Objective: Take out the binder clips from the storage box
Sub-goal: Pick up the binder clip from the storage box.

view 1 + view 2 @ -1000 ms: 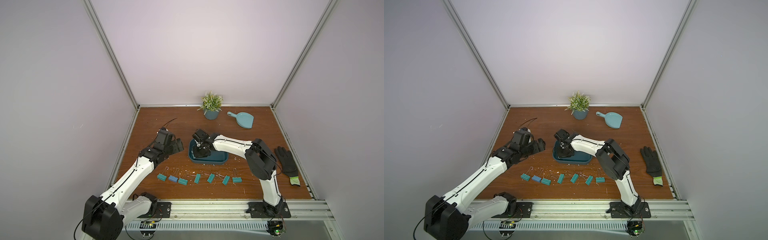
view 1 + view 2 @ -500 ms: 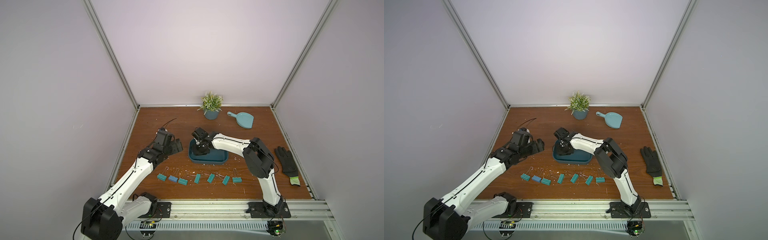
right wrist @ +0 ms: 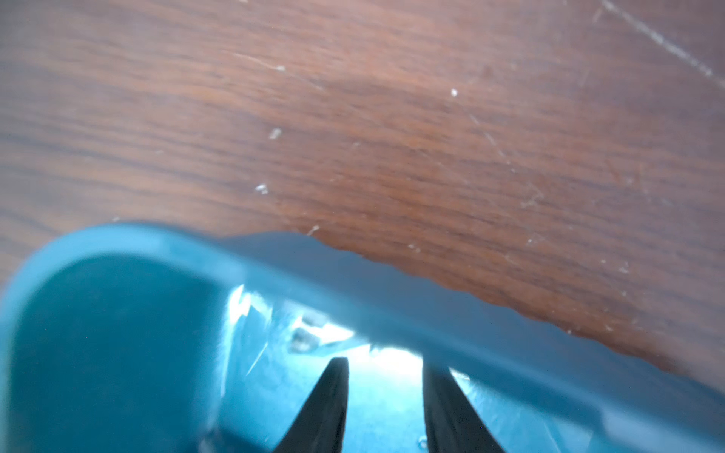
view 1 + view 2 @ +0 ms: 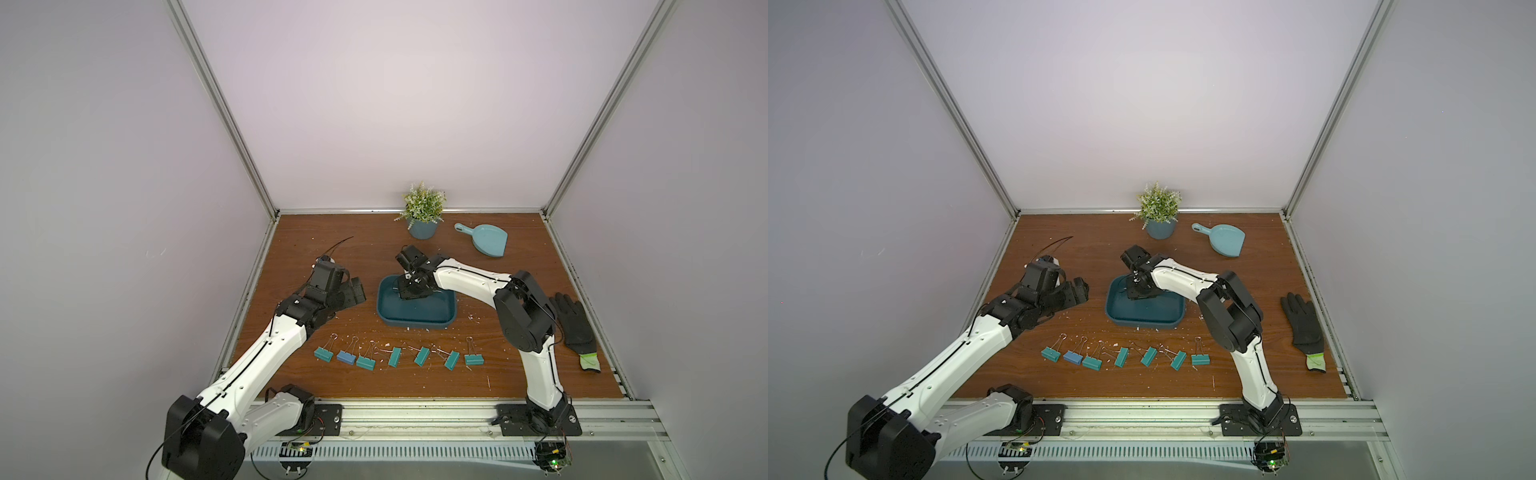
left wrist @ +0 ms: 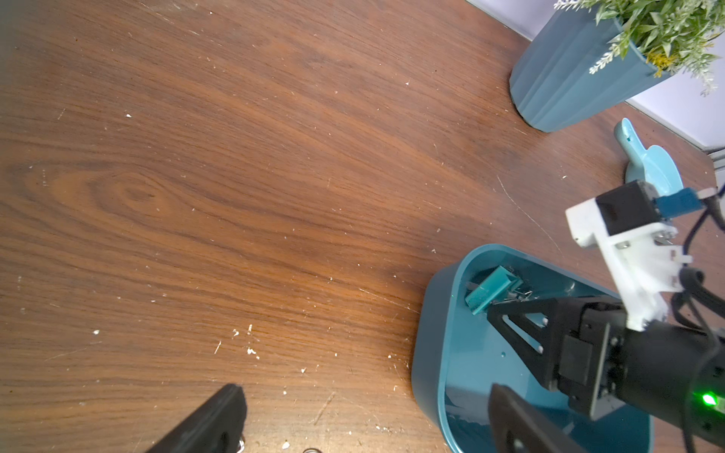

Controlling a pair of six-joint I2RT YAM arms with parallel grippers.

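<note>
Binder clip (image 5: 492,288) lies in storage box (image 4: 415,323) corner, nr right gripper (image 3: 386,362) w/ jaws parted, empty; 7 clips (image 4: 395,356) in row just outside box; left gripper (image 4: 355,292) gaping beside box

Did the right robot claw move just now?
Yes, slightly: the right gripper has shifted toward the plant pot, away from the row of binder clips, still over the storage box.

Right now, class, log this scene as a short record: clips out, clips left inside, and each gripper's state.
Clips taken out: seven in a row on the table, six teal and one blue clip
Clip left inside: one teal, in a corner of the storage box
Right gripper: open, inside the storage box, near that clip
Left gripper: open, beside the storage box, holding nothing
</note>
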